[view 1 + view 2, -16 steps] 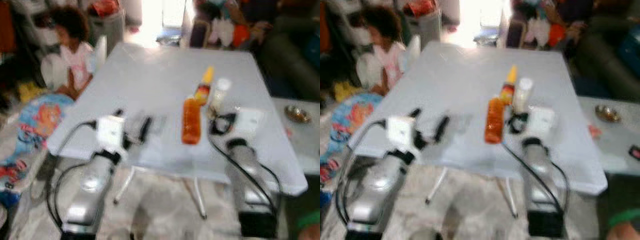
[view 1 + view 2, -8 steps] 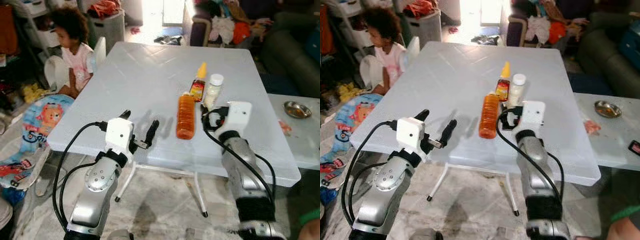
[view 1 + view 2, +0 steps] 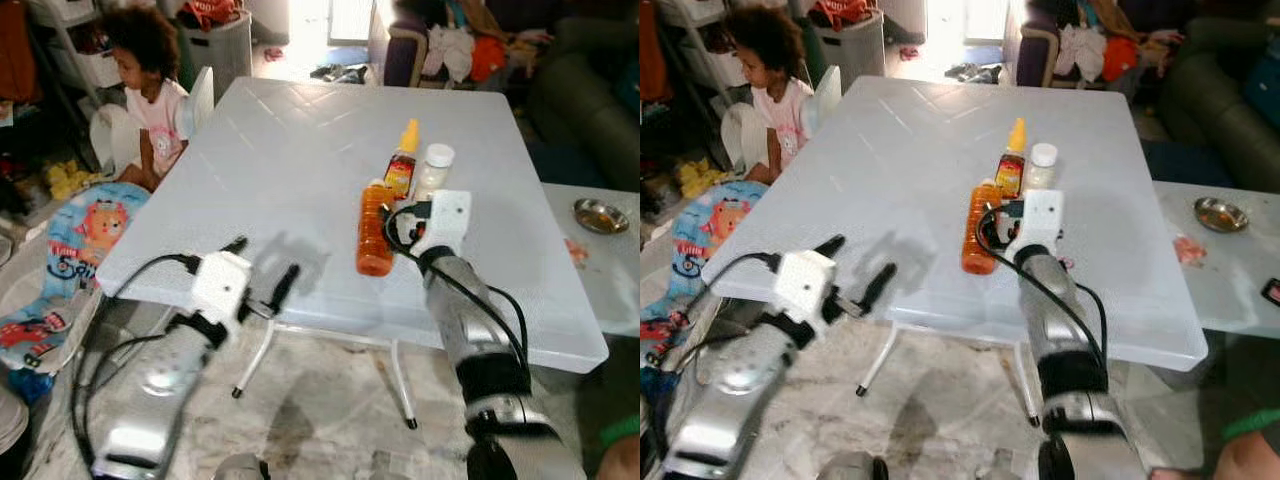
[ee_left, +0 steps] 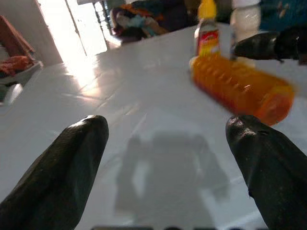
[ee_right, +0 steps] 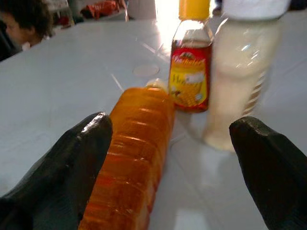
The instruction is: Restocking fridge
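Orange bottle point(image 3: 373, 228) lies flat on the white table point(image 3: 300, 150) as the right pincer point(image 3: 400, 222), fingers spread, has drawn beside it, while the left pincer point(image 3: 262, 270), also spread, hovers at the near edge.

Honey bottle point(image 5: 193, 62) red label has script, too blurry to read

Both end effectors, left point(image 3: 262, 275) and right point(image 5: 165, 158), spread wide.

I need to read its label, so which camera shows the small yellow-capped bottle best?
The right wrist view: the yellow-capped bottle stands close, red label facing the camera. Both eye views show it small; the left wrist view blurs it.
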`<state>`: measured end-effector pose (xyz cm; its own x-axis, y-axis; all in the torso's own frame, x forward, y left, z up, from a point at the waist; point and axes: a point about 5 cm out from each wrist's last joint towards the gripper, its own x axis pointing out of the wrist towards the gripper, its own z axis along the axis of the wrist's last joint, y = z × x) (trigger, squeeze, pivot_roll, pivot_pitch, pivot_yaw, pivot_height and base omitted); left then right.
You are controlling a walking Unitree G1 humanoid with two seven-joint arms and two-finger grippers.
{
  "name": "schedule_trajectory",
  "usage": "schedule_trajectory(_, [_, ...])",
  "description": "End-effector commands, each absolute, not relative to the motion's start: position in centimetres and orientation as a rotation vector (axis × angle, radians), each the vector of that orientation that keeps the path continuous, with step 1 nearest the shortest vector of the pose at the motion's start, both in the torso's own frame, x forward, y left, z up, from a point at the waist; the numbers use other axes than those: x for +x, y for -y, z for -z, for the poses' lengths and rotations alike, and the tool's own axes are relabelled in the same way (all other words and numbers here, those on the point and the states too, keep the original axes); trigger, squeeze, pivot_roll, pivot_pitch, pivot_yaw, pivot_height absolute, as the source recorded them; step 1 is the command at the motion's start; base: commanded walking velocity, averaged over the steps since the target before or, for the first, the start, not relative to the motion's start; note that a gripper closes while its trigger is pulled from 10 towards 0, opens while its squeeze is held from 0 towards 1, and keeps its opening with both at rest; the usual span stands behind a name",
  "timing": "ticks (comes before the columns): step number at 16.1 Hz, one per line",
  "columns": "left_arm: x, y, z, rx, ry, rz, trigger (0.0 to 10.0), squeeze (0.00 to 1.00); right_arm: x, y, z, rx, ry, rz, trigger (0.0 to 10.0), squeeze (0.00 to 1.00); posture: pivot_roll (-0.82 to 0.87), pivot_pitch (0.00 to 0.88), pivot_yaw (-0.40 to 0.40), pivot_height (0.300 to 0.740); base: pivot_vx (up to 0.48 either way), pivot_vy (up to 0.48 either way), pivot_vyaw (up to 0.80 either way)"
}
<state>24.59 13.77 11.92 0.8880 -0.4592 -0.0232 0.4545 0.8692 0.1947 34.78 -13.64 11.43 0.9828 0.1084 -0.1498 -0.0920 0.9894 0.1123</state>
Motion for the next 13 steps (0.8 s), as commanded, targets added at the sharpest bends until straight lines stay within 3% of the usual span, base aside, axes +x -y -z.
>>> schedule_trajectory(1, [24.6,-14.2,-12.3,0.211,0.029,0.479,10.0,0.00,35.4,13.2,-12.0,0.123,-0.160,-0.120,10.0,0.00,0.07,0.014,-0.003,0.740,0.000,0.000,0.00])
schedule_trajectory(9, [24.0,-13.8,-11.9,0.251,-0.004,0.564,10.0,0.00,37.1,11.7,-12.2,0.172,-0.267,-0.137,10.0,0.00,0.09,0.026,0.000,0.740,0.000,0.000,0.00])
schedule_trajectory(10, [23.9,-13.9,-11.8,0.253,-0.009,0.571,10.0,0.00,36.9,11.8,-11.8,0.185,-0.293,-0.110,10.0,1.00,0.09,0.027,0.002,0.740,0.000,0.000,0.00])
schedule_trajectory(13, [23.8,-13.7,-11.7,0.254,-0.018,0.593,10.0,0.00,36.7,12.0,-11.4,0.181,-0.309,-0.087,10.0,1.00,0.09,0.030,0.008,0.740,0.000,0.000,0.00])
